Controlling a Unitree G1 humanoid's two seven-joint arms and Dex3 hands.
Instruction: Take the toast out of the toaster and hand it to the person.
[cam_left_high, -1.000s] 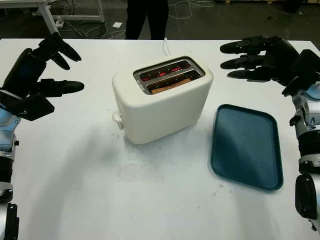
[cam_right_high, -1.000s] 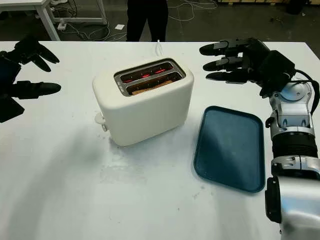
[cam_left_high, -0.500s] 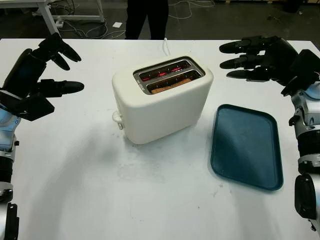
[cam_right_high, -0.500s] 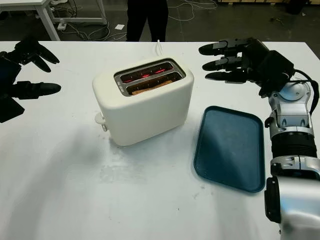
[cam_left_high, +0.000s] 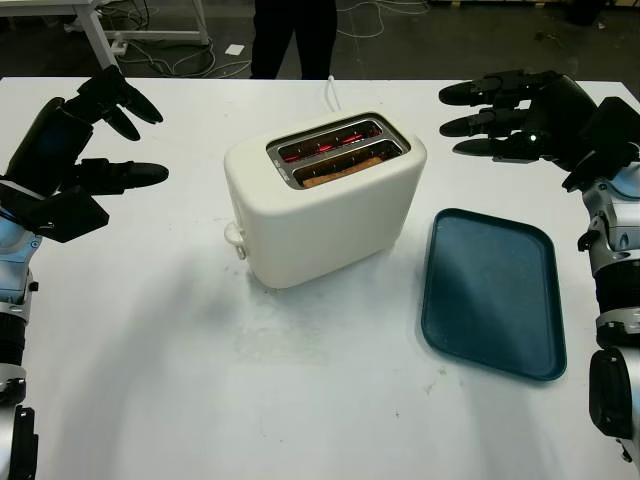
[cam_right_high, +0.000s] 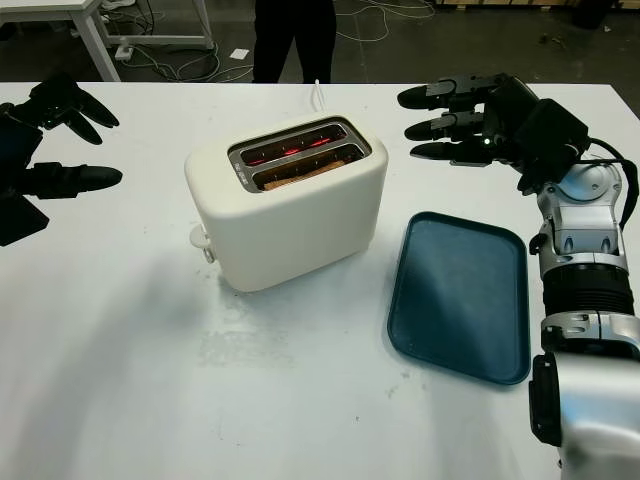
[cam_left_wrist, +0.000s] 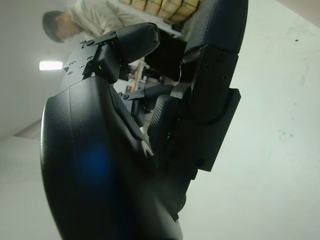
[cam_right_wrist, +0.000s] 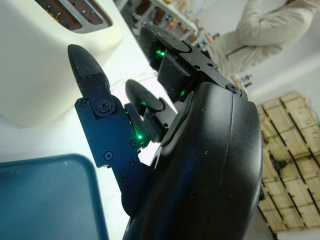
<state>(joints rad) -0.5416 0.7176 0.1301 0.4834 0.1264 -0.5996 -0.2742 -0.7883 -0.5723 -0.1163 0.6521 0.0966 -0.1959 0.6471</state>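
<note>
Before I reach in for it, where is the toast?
In the left eye view, the toast sits low in the near slot of the white toaster, left of the blue tray.

Left hand (cam_left_high: 75, 150): open, hovering at the table's left side, black fingers (cam_left_high: 130, 174) pointing inward, holding nothing. Right hand (cam_right_high: 480, 120): open, hovering at the far right, fingers (cam_right_high: 440, 127) pointing leftward, holding nothing. Both forearms are entering from the bottom corners.

Cream toaster (cam_left_high: 325, 205) glowing red inside, dark teal tray (cam_left_high: 490, 292), white table (cam_left_high: 200, 380)
</note>
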